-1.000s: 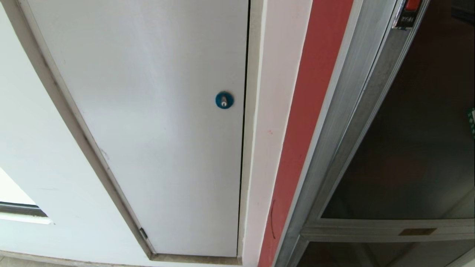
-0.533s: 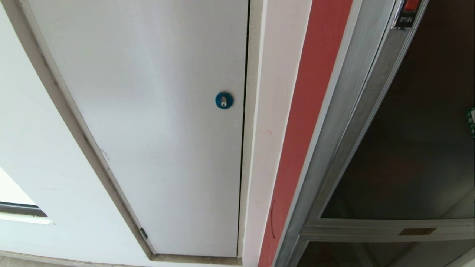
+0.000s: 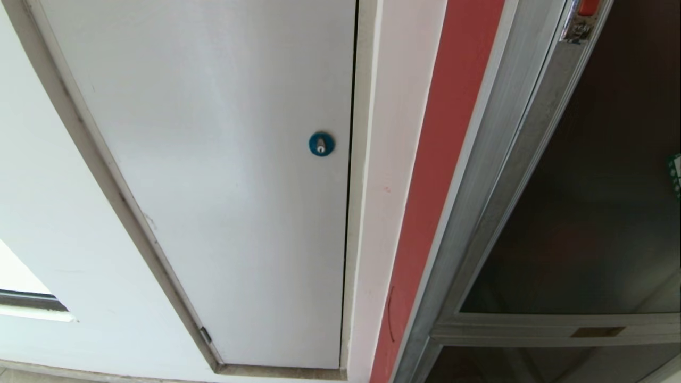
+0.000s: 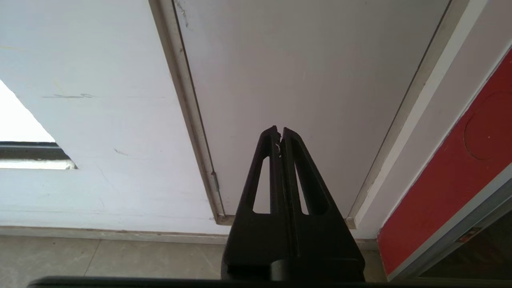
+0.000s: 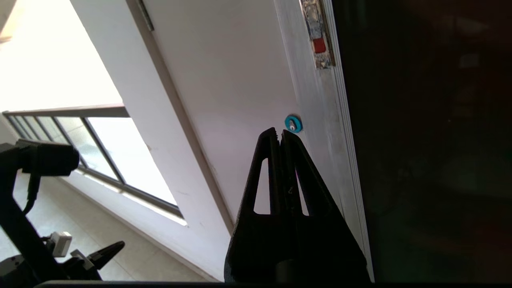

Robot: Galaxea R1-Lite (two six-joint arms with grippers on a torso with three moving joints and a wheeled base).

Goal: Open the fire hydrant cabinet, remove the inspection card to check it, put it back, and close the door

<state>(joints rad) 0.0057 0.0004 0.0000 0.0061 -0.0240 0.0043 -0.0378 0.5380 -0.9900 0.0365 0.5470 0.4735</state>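
Observation:
The fire hydrant cabinet (image 3: 441, 159) shows its red side and silver frame at the right of the head view. Its door (image 3: 585, 213), dark tinted glass, lies flush in the frame, with a red latch tab (image 3: 588, 6) at the top and a green-edged sticker (image 3: 675, 175) at the right edge. The inspection card is out of view. My right gripper (image 5: 279, 132) is shut and empty, held in front of the white panel, below the latch tab (image 5: 319, 45). My left gripper (image 4: 280, 130) is shut and empty, low before the white panel. Neither arm shows in the head view.
A white panel (image 3: 213, 159) with a round blue lock (image 3: 321, 143) stands left of the cabinet. A small brass plate (image 3: 595, 332) sits on the door's lower rail. A window (image 5: 100, 148) lies further left, and tiled floor (image 4: 100, 256) below.
In the head view the door's latch edge has shifted slightly left, and a dark patch under the red tab has given way to bare silver metal.

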